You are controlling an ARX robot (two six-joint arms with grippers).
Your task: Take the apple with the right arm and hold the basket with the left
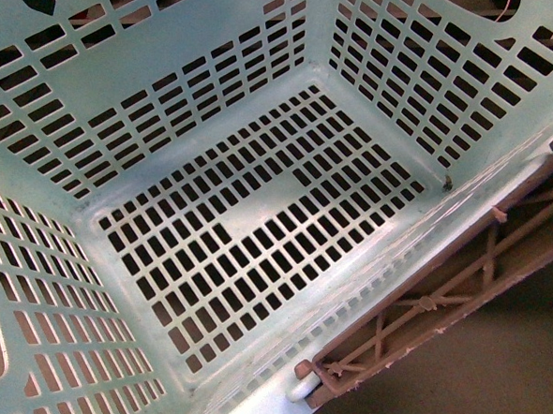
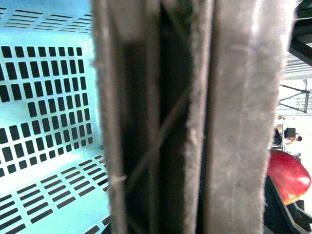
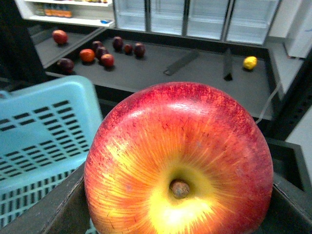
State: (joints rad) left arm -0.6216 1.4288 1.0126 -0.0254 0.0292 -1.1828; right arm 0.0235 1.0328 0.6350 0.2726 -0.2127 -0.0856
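One apple (image 3: pixel 178 161), round and glossy, red with yellow streaks fanning from a yellow hollow around its brown stem, sits pinched in the right tool (image 3: pixel 175 219), whose dark fingers (image 3: pixel 53 209) press it from both sides; it hangs just beside one basket (image 1: pixel 500 175) of pale mint plastic, whose walls and floor are pierced with rows of rectangular slots; the basket is empty inside. One brown handle (image 1: pixel 432 301), ribbed with crossed struts, lies along the basket's near rim; the left wrist view shows it blurred and very close. The left tool shows in no view, so I cannot tell its state. Behind, a dark tabletop (image 3: pixel 204 78) carries about eight small red or dark fruits (image 3: pixel 107 60), one yellow fruit (image 3: pixel 250 62) and two flat dark strips (image 3: pixel 180 62).
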